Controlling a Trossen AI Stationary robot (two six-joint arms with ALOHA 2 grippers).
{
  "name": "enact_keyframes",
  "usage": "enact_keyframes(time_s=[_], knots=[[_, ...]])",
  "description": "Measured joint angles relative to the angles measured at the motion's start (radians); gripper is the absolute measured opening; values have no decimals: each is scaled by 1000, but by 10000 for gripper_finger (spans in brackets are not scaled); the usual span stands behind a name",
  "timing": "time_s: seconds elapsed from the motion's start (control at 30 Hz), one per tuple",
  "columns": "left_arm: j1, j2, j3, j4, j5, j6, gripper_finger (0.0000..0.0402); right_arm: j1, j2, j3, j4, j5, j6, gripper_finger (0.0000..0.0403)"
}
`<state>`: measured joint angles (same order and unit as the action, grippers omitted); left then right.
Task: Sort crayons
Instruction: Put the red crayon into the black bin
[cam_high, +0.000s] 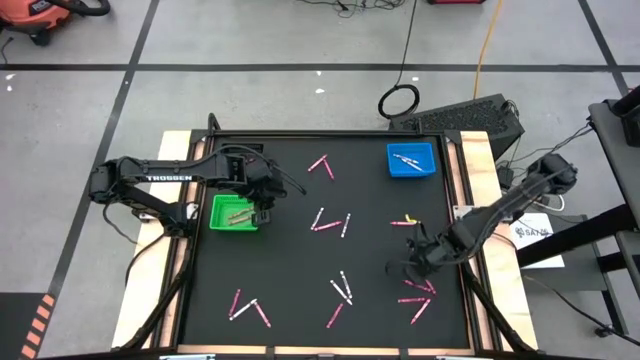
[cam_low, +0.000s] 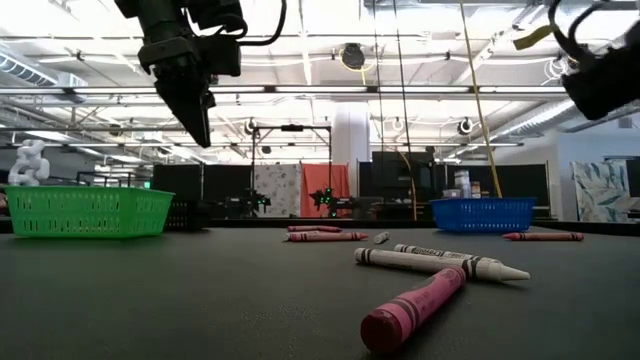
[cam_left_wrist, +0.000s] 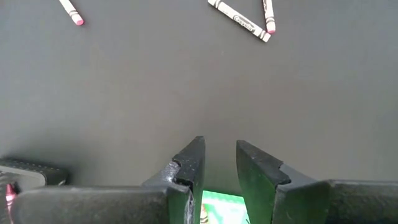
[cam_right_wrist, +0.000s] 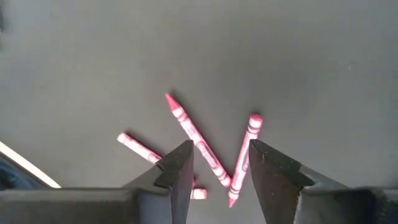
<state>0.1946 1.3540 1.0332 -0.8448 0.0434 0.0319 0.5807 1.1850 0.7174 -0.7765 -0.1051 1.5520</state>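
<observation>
Slim paper-wrapped crayons (cam_high: 330, 225), pink and white, lie scattered over the matte black surface (cam_high: 300, 260); a few rest in the meshed green tray (cam_high: 234, 214) and blue tray (cam_high: 411, 160). Left pincer (cam_high: 262, 203) hangs over the green tray's edge, right pincer (cam_high: 412, 262) above pink sticks; both stand apart, empty.

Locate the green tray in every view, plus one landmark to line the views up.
High: green tray at the mat's left edge, under the left gripper.
Low: far left on the table, left gripper hanging above its right end.
Left wrist: only a green sliver between the fingers.
Right wrist: not in it.
Shared landmark: blue tray, far right corner of the mat in high, right of centre in low.
</observation>
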Motion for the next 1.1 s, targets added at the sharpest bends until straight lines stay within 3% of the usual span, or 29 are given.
enact_keyframes(time_s=[0.5,1.1], knots=[[-1,0,0,0,0,-53,91,159,109,0,0,5,161,141],[-1,0,0,0,0,-52,91,168,255,3,3,5,161,141]])
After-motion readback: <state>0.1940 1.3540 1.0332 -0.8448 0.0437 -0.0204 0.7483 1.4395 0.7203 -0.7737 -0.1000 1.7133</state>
